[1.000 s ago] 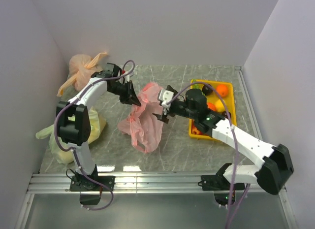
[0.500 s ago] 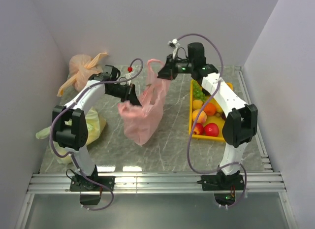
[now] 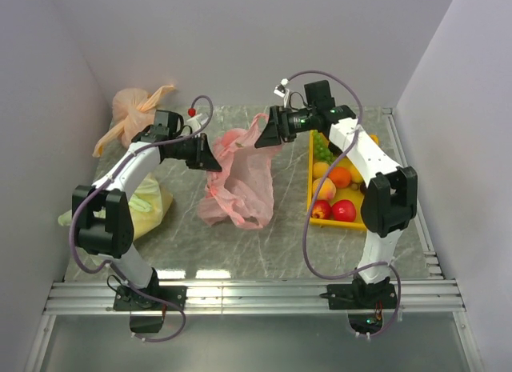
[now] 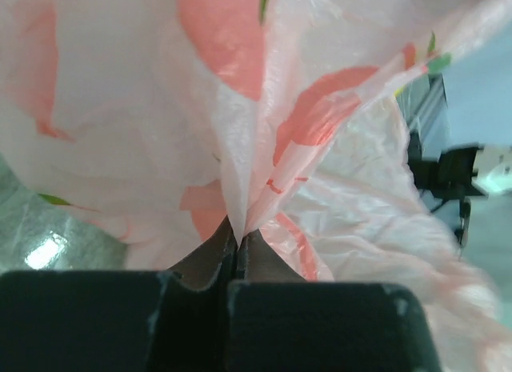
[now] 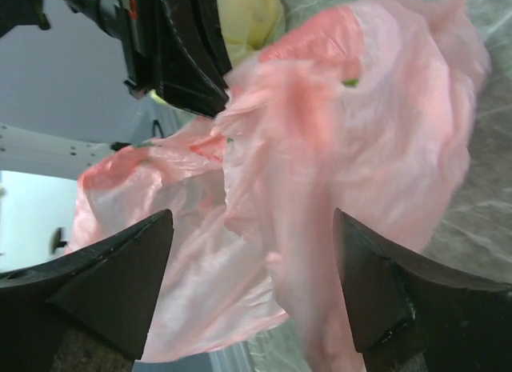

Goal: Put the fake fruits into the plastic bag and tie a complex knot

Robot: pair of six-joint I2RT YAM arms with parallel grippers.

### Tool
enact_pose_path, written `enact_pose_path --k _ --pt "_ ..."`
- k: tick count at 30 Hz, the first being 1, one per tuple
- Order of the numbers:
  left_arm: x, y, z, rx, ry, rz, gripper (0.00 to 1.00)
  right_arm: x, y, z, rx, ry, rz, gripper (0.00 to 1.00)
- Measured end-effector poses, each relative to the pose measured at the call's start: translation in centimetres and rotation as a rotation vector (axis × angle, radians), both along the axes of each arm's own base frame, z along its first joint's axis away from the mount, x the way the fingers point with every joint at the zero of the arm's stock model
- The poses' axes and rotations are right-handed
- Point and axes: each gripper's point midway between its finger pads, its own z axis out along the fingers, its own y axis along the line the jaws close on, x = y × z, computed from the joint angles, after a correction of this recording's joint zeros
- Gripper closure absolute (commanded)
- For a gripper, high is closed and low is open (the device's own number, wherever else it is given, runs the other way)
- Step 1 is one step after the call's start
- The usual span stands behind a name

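Lowered a little since half a second ago: right gripper point(image 3: 266, 137), fingers now spread wide apart and clamped on nothing, pink film loose between them in the wrist view, just beside the upper right corner of the plastic bag point(image 3: 240, 188). Slumped meanwhile from a tall, stretched shape into a looser, lower shape, still held up, between the two arms. Pinched at its upper left edge by the left gripper point(image 3: 210, 160), fingers pressed tight together on a fold of the film. Off to the right: yellow tray point(image 3: 310, 206) with fake fruits point(image 3: 344, 210). At far left: orange-peach tied bag point(image 3: 132, 108) and yellow-green bag point(image 3: 150, 206).
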Motion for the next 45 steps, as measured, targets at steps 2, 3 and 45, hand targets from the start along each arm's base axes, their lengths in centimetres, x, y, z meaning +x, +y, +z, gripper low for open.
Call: enact_pose_path --k 2,3,45 --pt "0.4 0.2 0.5 0.007 -0.008 0.050 1.00 0.1 -0.7 0.6 -0.022 -0.038 -0.005 0.11" --pt "0.6 0.2 0.6 0.009 -0.010 0.070 1.00 0.2 -1.2 0.9 -0.036 -0.055 -0.015 0.11" --pt "1.7 0.1 -0.8 -0.031 0.050 0.207 1.00 -4.6 -21.3 -18.8 -0.688 0.344 -0.490 0.06"
